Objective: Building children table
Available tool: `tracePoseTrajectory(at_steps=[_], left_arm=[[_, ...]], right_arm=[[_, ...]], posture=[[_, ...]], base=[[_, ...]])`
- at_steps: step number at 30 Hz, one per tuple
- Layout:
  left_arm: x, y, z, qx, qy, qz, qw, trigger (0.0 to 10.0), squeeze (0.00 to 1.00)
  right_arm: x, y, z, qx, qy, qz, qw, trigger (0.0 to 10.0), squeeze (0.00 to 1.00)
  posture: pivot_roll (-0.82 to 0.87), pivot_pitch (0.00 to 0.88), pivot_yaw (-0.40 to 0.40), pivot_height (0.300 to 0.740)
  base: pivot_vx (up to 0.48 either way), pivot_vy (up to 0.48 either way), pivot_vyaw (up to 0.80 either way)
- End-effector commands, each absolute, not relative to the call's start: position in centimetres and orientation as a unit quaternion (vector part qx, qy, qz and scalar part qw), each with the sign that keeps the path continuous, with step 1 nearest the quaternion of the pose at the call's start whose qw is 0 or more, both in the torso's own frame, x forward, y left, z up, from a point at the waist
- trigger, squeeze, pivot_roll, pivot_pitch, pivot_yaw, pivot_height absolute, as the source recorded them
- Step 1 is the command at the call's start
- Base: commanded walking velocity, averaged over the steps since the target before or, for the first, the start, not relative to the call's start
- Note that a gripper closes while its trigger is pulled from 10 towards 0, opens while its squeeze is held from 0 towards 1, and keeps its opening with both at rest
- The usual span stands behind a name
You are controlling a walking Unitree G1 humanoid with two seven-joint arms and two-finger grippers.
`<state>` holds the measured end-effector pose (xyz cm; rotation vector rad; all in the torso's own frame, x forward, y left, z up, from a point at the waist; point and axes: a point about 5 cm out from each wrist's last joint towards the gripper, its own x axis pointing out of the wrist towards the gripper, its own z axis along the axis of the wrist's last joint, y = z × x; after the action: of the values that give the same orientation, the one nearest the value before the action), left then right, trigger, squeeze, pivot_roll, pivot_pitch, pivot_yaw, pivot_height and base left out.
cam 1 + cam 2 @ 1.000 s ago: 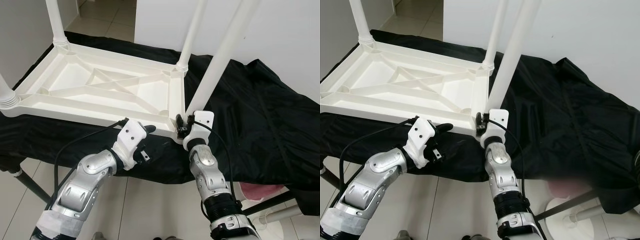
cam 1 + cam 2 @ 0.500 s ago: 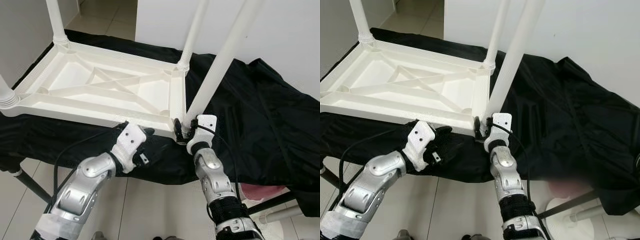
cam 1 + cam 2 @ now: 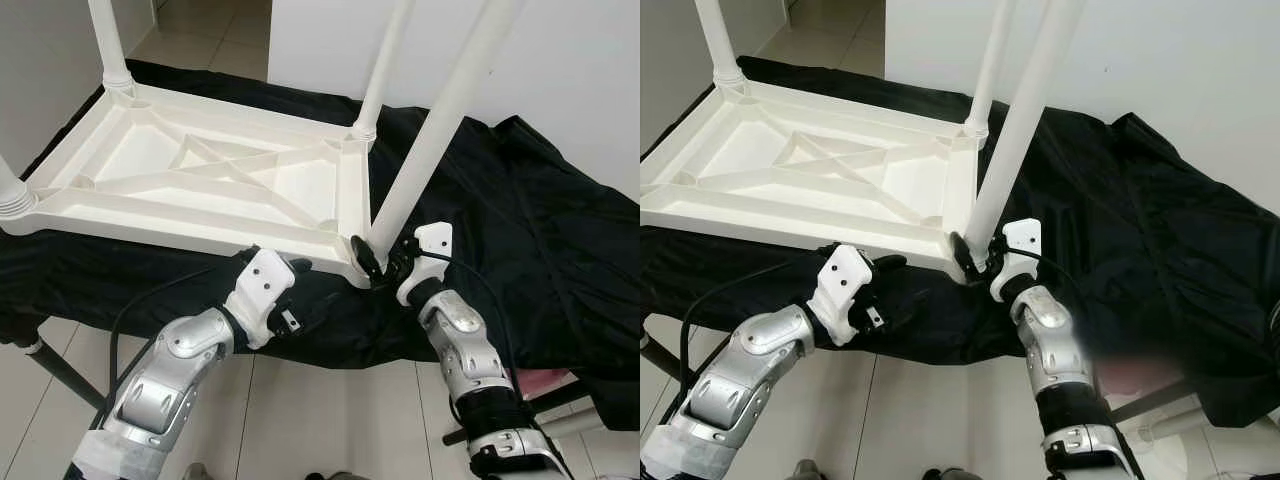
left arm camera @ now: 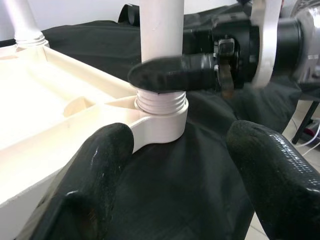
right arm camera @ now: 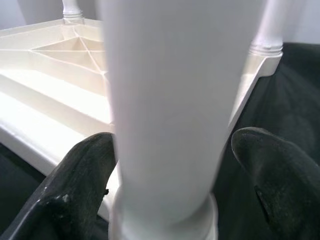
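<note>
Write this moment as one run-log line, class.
right gripper: fingers astride near table leg at its threaded base | left gripper: open, beside corner socket | upturned tabletop: on black cloth

The white plastic children's table lay upside down on a black cloth, ribbed underside up. Its near-right leg stood upright, threaded end seated in the corner socket.

One white plastic tabletop lies upside down on one surface draped in a single black cloth. Four white legs rise from its corners: one far left, one near left, one far right, and one near right. Two silver arms reach in, each ending in one tool: the left tool and the right tool.
</note>
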<state>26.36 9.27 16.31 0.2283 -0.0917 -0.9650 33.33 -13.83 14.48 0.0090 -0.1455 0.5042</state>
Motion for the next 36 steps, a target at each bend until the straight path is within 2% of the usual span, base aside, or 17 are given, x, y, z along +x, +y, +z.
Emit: tracePoseTrajectory(at_steps=[1, 6, 7, 8, 10, 11, 20, 21, 22, 26, 30, 33, 36], left_arm=[[26.1, 8.8, 16.3, 0.112, -0.047, -0.472, 0.873, 10.0, 0.00], [26.2, 8.8, 16.3, 0.112, -0.048, -0.473, 0.873, 10.0, 0.00], [26.3, 8.7, 16.3, 0.112, -0.049, -0.473, 0.872, 10.0, 0.00], [26.3, 8.7, 16.4, 0.113, -0.049, -0.473, 0.872, 10.0, 0.00], [26.3, 8.7, 16.4, 0.113, -0.049, -0.473, 0.872, 10.0, 0.00], [26.3, 8.7, 16.4, 0.113, -0.049, -0.474, 0.872, 10.0, 0.00], [26.3, 8.8, 16.4, 0.114, -0.051, -0.469, 0.874, 10.0, 0.00], [26.2, 8.8, 16.4, 0.113, -0.050, -0.469, 0.875, 10.0, 0.00], [26.2, 8.8, 16.4, 0.113, -0.050, -0.468, 0.875, 10.0, 0.00], [26.1, 8.9, 16.3, 0.112, -0.049, -0.466, 0.876, 10.0, 0.00], [26.3, 9.0, 16.4, 0.113, -0.049, -0.464, 0.877, 10.0, 0.00], [26.4, 9.0, 16.4, 0.113, -0.050, -0.463, 0.878, 10.0, 0.00], [26.3, 8.9, 16.5, 0.111, -0.050, -0.465, 0.877, 10.0, 0.00]], right_arm=[[33.4, -14.2, 14.5, -0.001, -0.070, 0.280, 0.958, 10.0, 0.00], [33.9, -13.9, 14.2, -0.015, -0.054, 0.319, 0.946, 10.0, 0.00], [34.1, -13.8, 14.0, -0.016, -0.048, 0.333, 0.942, 5.6, 0.00], [34.2, -13.7, 13.9, -0.022, -0.043, 0.343, 0.938, 3.6, 0.00], [34.2, -13.7, 13.9, -0.022, -0.043, 0.343, 0.938, 3.6, 0.00], [34.4, -13.7, 13.8, -0.027, -0.038, 0.352, 0.935, 0.0, 0.00], [34.8, -14.2, 13.3, -0.020, -0.012, 0.364, 0.931, 0.0, 0.00], [34.8, -14.3, 13.1, -0.017, -0.009, 0.363, 0.931, 3.7, 0.00], [34.8, -14.3, 13.1, -0.012, -0.008, 0.360, 0.933, 10.0, 0.00], [34.8, -14.4, 13.1, 0.014, -0.011, 0.351, 0.936, 10.0, 0.00], [35.2, -14.5, 13.2, 0.034, -0.015, 0.293, 0.956, 10.0, 0.00], [35.2, -14.4, 13.1, 0.035, -0.012, 0.278, 0.960, 10.0, 0.00], [34.8, -13.5, 12.7, 0.043, -0.012, 0.254, 0.966, 10.0, 0.00]], posture=[[0.11, 0.084, -0.155, 0.740], [0.11, 0.081, -0.152, 0.740], [0.11, 0.078, -0.149, 0.740], [0.11, 0.078, -0.149, 0.740], [0.11, 0.078, -0.149, 0.740], [0.11, 0.076, -0.149, 0.740], [0.12, 0.084, -0.161, 0.740], [0.12, 0.088, -0.159, 0.740], [0.12, 0.092, -0.158, 0.740], [0.12, 0.092, -0.158, 0.740], [0.11, 0.103, -0.153, 0.740], [0.11, 0.103, -0.153, 0.740], [0.11, 0.103, -0.141, 0.740]], base=[[0.000, 0.000, 0.00], [0.000, 0.000, 0.00], [0.000, 0.000, 0.00], [0.000, 0.000, 0.00], [0.000, 0.000, 0.00], [0.000, 0.000, 0.00], [0.000, 0.000, 0.00], [0.000, 0.000, 0.00], [0.000, 0.000, 0.00], [0.000, 0.000, 0.00], [0.000, 0.000, 0.00], [0.000, 0.000, 0.00], [0.000, 0.000, 0.00]])
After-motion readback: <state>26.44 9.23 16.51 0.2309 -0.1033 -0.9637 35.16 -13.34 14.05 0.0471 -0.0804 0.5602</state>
